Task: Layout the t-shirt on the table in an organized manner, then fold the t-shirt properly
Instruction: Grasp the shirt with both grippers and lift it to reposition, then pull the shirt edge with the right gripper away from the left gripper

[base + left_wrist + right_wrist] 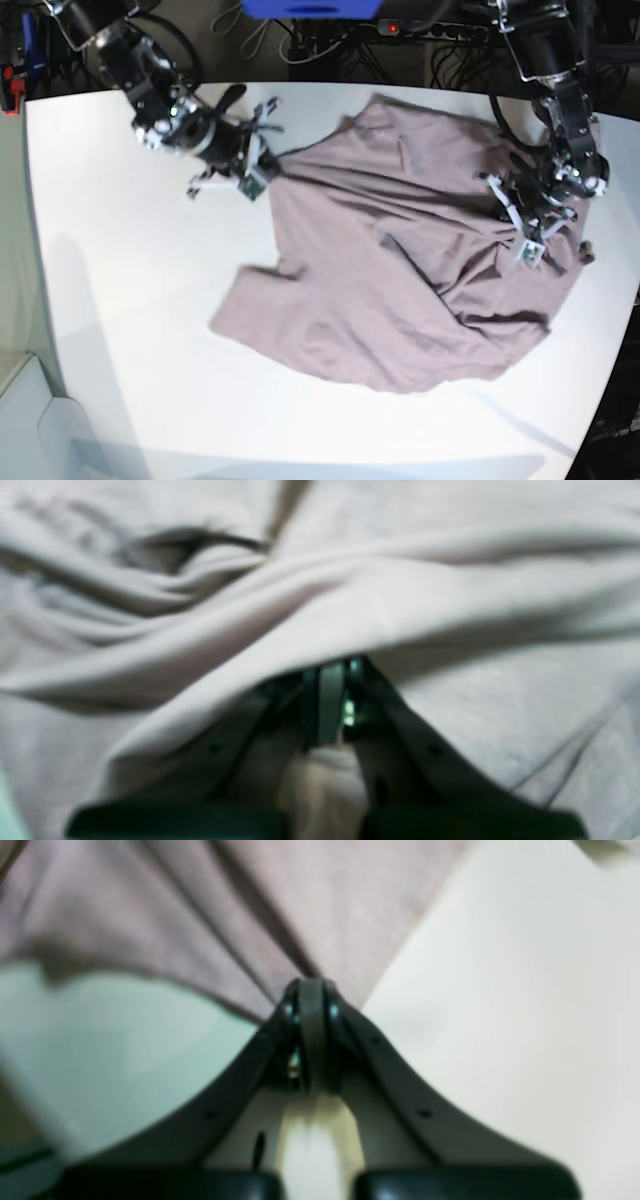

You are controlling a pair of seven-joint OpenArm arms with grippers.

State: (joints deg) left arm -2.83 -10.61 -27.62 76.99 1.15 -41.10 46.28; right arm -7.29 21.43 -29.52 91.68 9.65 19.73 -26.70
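Observation:
The mauve-pink t-shirt (400,280) lies crumpled and creased across the middle and right of the white table (130,300). My right gripper (268,172), on the left of the base view, is shut on the shirt's upper-left edge. In the right wrist view the closed gripper (312,990) pinches a corner of the cloth (200,915) just above the tabletop (500,1015). My left gripper (522,228) sits on the shirt's right side. In the left wrist view the gripper (332,667) is closed, with a fold of the shirt (350,605) draped over its tips.
Cables and a power strip (430,30) run behind the table's far edge, next to a blue object (310,8). A white box (30,420) stands off the table at the lower left. The table's right edge runs close to the left arm.

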